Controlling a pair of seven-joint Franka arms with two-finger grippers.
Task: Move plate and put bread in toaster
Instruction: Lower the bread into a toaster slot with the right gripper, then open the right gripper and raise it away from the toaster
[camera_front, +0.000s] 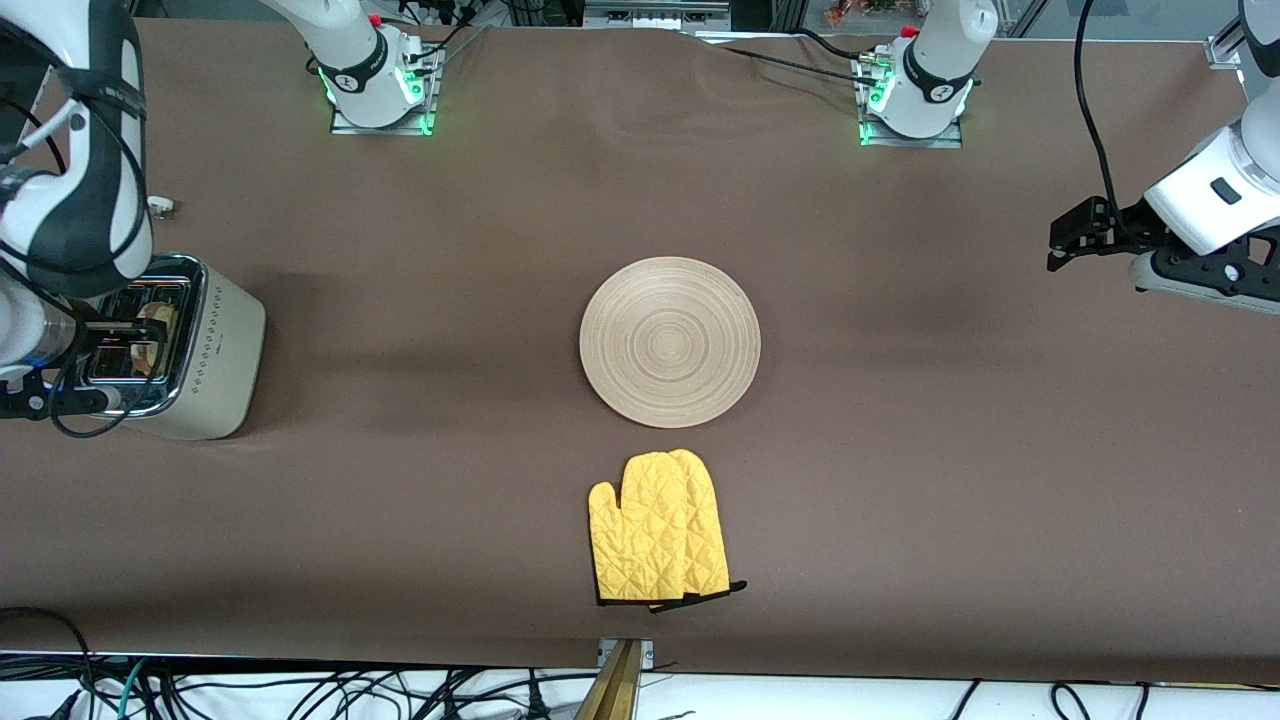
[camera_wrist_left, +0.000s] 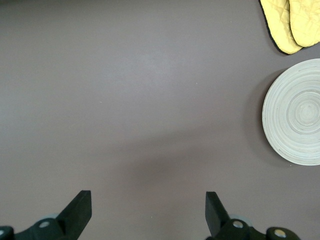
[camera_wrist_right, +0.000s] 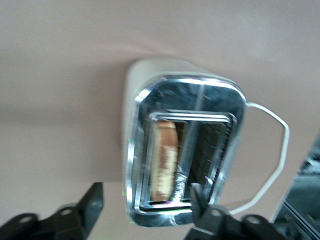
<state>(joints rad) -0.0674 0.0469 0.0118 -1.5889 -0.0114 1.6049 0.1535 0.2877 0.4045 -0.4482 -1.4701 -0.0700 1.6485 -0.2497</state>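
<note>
Bread (camera_front: 156, 336) sits in 1 of the toaster's 2 slots, the one on the side toward the bench middle; right wrist view shows the slice (camera_wrist_right: 165, 159) standing on edge with its crust just proud of the chrome top. Toaster (camera_front: 185, 350) stands at the right arm's end of the bench (camera_front: 420, 300), cream body and diamond marks facing the bench middle, white cord (camera_wrist_right: 277, 150) looping off one end. Right pincer (camera_wrist_right: 145, 202) hangs over the toaster, fingers spread apart with nothing between them; 1 fingertip is over the bench beside the toaster, the other over the chrome rim by the empty slot. In the front view the right arm covers part of the toaster top. Plate (camera_front: 670, 341) lies flat at bench centre, bare. Yellow oven mitt (camera_front: 657, 530) lies nearer the front camera than the plate, close to it with a small gap, not touching. Left pincer (camera_front: 1075, 235) is up over bare bench at the left arm's end, well apart from the plate; left wrist view shows its fingers (camera_wrist_left: 80, 210) wide apart and empty, with the plate (camera_wrist_left: 295, 120) and mitt (camera_wrist_left: 290, 22) at the frame edge. Left arm waits.
</note>
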